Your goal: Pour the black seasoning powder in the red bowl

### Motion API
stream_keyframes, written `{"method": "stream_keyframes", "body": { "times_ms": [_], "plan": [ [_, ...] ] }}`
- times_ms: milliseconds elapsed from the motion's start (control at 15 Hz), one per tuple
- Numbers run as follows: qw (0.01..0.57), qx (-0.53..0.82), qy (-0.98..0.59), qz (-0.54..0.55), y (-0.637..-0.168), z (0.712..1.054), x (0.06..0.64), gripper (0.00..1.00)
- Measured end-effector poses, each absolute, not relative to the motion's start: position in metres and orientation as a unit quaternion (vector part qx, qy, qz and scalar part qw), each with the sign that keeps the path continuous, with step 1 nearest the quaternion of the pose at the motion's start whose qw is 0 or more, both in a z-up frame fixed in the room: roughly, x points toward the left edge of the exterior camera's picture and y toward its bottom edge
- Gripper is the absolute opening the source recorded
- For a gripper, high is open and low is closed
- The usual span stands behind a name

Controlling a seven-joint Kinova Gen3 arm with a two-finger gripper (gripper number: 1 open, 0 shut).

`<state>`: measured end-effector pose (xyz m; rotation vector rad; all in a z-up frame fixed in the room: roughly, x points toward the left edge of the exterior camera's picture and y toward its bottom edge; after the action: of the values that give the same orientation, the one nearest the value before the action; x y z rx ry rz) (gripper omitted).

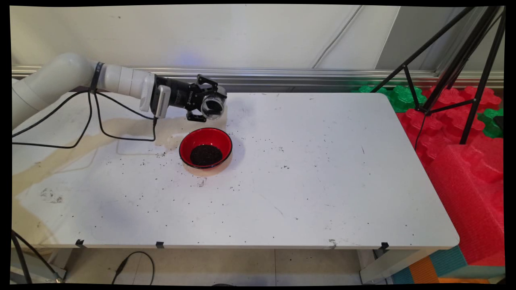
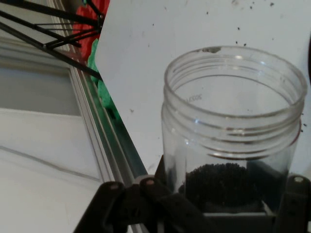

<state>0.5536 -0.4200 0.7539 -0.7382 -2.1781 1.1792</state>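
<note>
We see the white table [image 1: 322, 181] filling most of the main view, its top stained tan toward the left and sprinkled with fine dark grains. Taking the red bowl [image 1: 205, 139] as our landmark, everything else sorts around it. To the bowl's far right, off the table's edge, red and green foam blocks [image 1: 463, 161] are piled on the floor, with a black tripod [image 1: 455, 72] standing over them. The white arm [image 1: 60, 76] reaches in from the bowl's upper left, black cables [image 1: 92, 121] drooping from it over the tabletop.

The bowl itself sits on the table left of centre and holds a heap of dark grains [image 1: 206, 155]. Loose grains lie scattered around it, thicker to its left and front.

Just behind and above the bowl, the gripper [image 1: 207, 105] is clamped round a clear plastic jar [image 1: 212, 106], which lies roughly on its side, mouth turned toward the camera and the table's near side. We cannot tell whether it touches the bowl's rim. In the hand view the jar [image 2: 233, 136] is lidless, and a small mound of dark grains [image 2: 218, 182] sits deep inside it, near the fingers [image 2: 291, 204].
</note>
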Motion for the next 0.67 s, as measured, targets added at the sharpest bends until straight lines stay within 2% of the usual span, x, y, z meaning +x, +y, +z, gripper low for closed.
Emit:
{"method": "stream_keyframes", "body": {
  "times_ms": [667],
  "plan": [
    [0.221,-0.356,-0.774,0.475,-0.407,0.755,0.554,0.00]
  ]
}}
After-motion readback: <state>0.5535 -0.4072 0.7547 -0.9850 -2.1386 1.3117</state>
